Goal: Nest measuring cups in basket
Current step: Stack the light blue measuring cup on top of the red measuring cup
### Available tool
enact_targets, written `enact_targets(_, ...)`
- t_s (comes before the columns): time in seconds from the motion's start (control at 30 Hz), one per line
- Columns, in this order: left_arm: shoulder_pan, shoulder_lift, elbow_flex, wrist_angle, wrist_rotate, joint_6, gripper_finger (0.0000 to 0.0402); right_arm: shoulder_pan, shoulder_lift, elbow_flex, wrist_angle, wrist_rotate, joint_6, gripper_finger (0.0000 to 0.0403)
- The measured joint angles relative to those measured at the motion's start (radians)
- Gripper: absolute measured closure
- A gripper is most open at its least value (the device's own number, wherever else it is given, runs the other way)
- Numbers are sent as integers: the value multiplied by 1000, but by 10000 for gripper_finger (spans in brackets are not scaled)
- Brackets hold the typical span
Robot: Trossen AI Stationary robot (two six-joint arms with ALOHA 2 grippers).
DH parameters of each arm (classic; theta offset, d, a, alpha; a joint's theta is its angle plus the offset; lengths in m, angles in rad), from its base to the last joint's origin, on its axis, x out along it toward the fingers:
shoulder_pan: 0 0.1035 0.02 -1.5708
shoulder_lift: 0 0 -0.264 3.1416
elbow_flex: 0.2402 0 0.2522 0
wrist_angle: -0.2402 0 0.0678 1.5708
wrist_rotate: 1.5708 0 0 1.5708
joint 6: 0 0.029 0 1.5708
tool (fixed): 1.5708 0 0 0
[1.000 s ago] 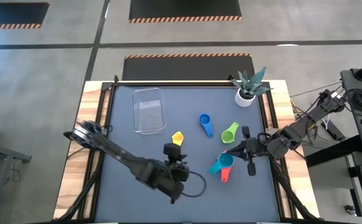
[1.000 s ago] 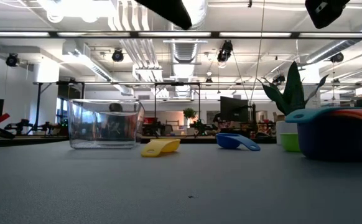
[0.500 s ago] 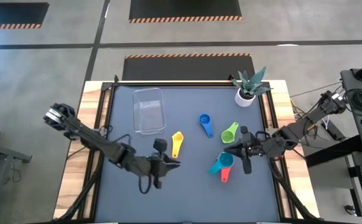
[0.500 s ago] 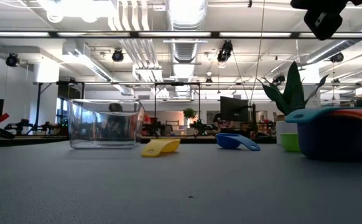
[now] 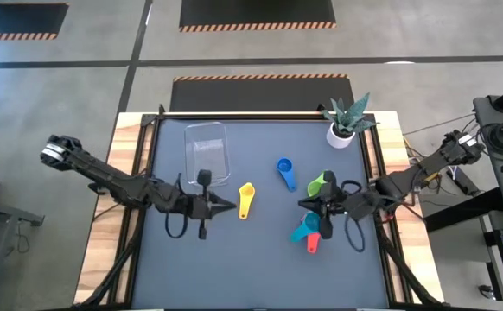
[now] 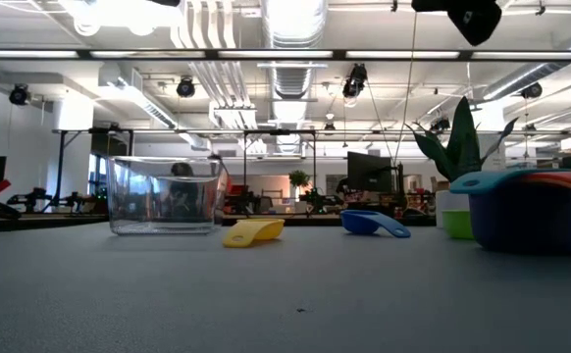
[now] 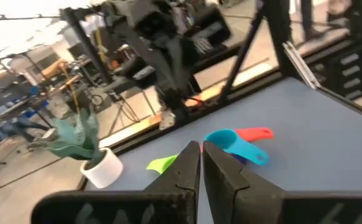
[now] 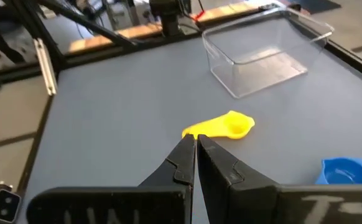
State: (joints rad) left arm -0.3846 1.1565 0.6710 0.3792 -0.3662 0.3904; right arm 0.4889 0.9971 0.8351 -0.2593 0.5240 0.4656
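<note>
clear plastic basket sits empty on the table, holding no cups. yellow cup lies just beside its near right corner; blue cup and green cup farther right, teal cup and red cup beyond. left hand closed, empty, near the yellow cup; right hand closed, empty, above the teal cup.

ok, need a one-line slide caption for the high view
Both grippers shut and empty over the table: left gripper beside the yellow cup, right gripper above the teal cup.
</note>
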Motion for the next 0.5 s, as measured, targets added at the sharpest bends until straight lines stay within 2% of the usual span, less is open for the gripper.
enact_targets(0.3, 39, -20, -13, 27, 2, 47, 401, 1, 201, 240, -333, -17, 163, 394)
enact_targets(0.5, 43, -14, -11, 41, 3, 69, 401, 0, 355, 372, -484, -122, 255, 394)
